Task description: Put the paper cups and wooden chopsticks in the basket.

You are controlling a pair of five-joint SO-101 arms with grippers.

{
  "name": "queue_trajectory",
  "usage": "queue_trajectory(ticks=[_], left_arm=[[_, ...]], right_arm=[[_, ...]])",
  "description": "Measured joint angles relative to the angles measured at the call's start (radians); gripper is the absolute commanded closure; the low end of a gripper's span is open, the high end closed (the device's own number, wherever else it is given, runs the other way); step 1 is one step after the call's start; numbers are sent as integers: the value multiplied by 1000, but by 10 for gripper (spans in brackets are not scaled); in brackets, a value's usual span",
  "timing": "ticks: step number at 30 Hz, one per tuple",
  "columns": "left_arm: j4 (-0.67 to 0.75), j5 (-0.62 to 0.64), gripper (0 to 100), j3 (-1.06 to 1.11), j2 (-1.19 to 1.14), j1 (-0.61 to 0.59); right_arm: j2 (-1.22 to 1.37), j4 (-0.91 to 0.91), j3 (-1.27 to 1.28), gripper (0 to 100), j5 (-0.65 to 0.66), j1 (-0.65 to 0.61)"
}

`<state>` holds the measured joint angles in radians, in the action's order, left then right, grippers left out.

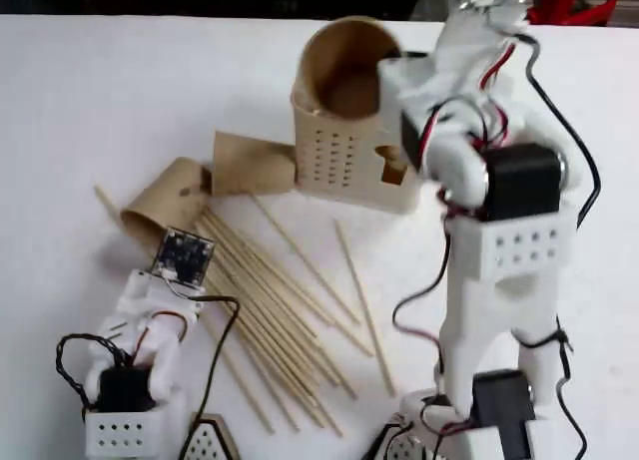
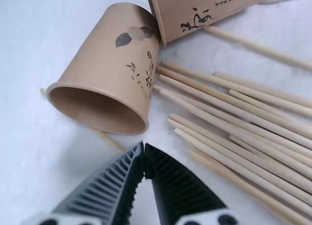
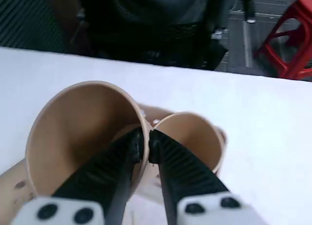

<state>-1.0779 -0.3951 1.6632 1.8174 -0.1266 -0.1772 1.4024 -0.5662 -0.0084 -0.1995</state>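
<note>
A perforated beige basket stands at the table's far middle. My right gripper is shut on the rim of a brown paper cup, held tilted over the basket's top. A second cup sits just beyond it, inside the basket. Two more paper cups lie on their sides left of the basket, one with its mouth toward my left gripper, the other behind it. The left gripper is shut and holds nothing, a short way from that mouth. Several wooden chopsticks lie fanned across the table's middle.
The right arm rises tall at the right, its cables hanging beside it. The left arm sits low at the front left. One chopstick lies apart near the right arm's base. Bare white table spreads to the far left.
</note>
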Motion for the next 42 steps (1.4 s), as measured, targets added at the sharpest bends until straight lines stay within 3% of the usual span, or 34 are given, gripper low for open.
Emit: queue_trajectory(ticks=[8, 20, 25, 31, 36, 42], left_arm=[[0, 0, 976, 14, 0, 0], [0, 0, 976, 18, 0, 0], [0, 0, 976, 18, 0, 0], [0, 0, 976, 18, 0, 0], [0, 0, 976, 18, 0, 0], [-12, -5, 976, 15, 0, 0]], right_arm=[[31, -123, 0, 981, 0, 101], [106, -124, 77, 969, 0, 153], [118, -57, 75, 858, 0, 152], [64, 127, 29, 980, 0, 150], [-3, 287, 28, 981, 0, 75], [-97, 285, 272, 981, 0, -9]])
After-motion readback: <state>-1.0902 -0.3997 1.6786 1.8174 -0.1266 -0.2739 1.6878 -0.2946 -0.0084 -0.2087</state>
